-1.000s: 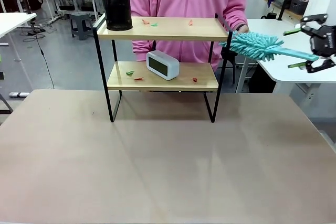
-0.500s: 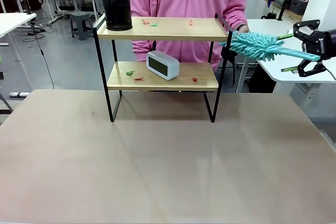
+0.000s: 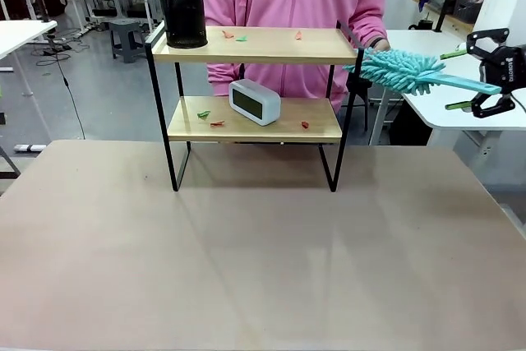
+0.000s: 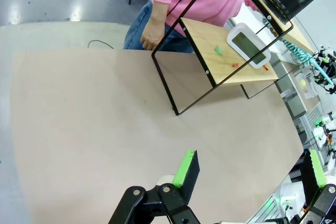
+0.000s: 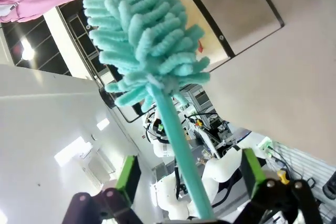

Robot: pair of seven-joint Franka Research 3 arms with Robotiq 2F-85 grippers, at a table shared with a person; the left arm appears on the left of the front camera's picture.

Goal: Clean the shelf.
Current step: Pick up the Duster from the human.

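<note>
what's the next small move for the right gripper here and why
Probably close the right gripper on the handle of the duster. Its green pads stand either side of the teal handle with gaps, so nothing is gripped yet, while the person's hand seems to hold the fluffy end beside the shelf, where paper scraps lie on both boards.
</note>
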